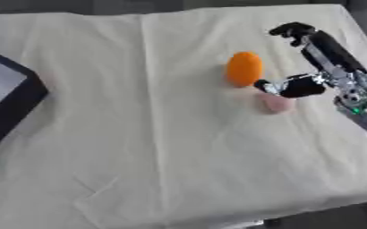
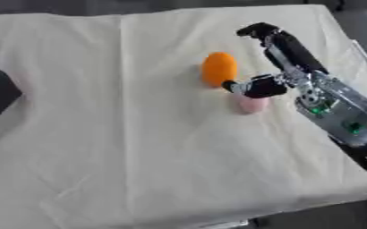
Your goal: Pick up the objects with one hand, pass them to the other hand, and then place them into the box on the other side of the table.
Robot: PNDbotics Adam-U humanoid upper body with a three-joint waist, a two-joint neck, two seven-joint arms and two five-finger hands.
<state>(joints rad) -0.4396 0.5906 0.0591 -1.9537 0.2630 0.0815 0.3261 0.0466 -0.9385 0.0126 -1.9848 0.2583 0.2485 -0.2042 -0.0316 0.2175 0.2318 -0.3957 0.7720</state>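
Seemingly open, the right hand [image 2: 274,67] is to the right of the orange object [image 2: 219,68] on the bench [image 2: 139,147], thumb over a pink object [image 2: 252,104]; closing could knock either away.

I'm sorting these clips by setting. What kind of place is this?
Probably a robot test bench, not a home: a table under a creased cream cloth, a black box at its left edge, and two props, an orange oval object and a small pink object.
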